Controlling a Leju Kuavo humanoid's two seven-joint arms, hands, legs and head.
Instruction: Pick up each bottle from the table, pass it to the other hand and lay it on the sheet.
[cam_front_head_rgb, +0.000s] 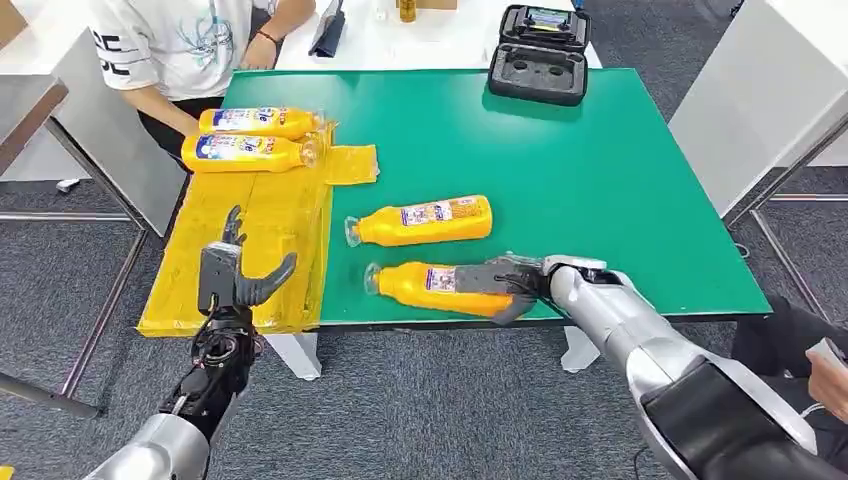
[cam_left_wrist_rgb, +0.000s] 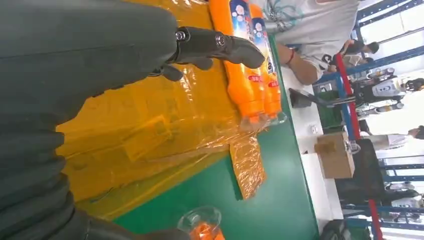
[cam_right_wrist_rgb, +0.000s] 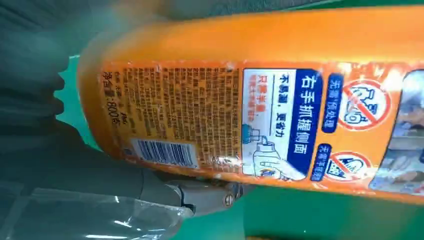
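The right robot hand (cam_front_head_rgb: 500, 285) gripped the near bottle (cam_front_head_rgb: 430, 285), which lay lengthwise across the surface (cam_front_head_rgb: 600, 180), cap toward the open, empty left robot hand (cam_front_head_rgb: 235, 280).

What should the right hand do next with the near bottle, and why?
Probably close the fingers firmly and lift: the right hand is wrapped over the near bottle, which lies flat on the green table, while the left hand waits open above the yellow sheet for the handover.
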